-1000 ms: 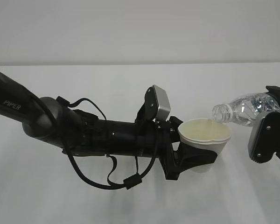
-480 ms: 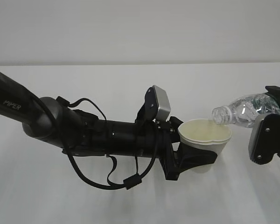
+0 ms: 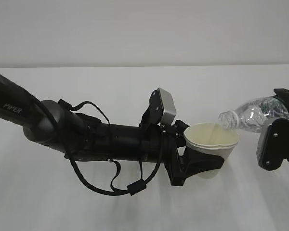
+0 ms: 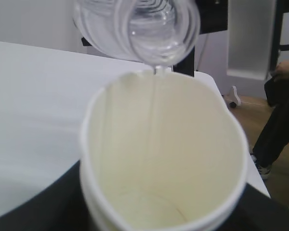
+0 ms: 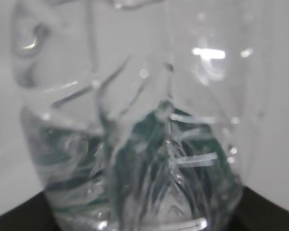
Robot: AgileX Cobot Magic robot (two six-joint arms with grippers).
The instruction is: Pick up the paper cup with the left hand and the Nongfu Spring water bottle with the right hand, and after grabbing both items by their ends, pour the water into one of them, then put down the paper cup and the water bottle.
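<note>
My left gripper [image 3: 207, 162] is part open around the white paper cup [image 3: 213, 144], gripping its lower part and holding it upright above the table. The cup's cream inside [image 4: 164, 159] fills the left wrist view, with dark fingers [image 4: 33, 207] at the bottom corners. At the far right my right gripper [image 3: 280, 115] is shut on the base end of the Nongfu Spring water bottle [image 3: 253, 114]. The bottle lies tipped with its open mouth over the cup's rim. A thin stream of water [image 4: 156, 91] runs from the mouth into the cup. The bottle's clear ribbed body and green label [image 5: 149, 144] fill the right wrist view.
The white table [image 3: 86, 211] runs under both arms, with a pale wall behind. In the left wrist view the table edge [image 4: 216, 91] ends at the right. Beyond it are a wooden floor and a person's dark leg [image 4: 279, 130].
The bottle's mouth has dipped slightly lower toward the cup's rim. The left arm and the cup have not moved.
</note>
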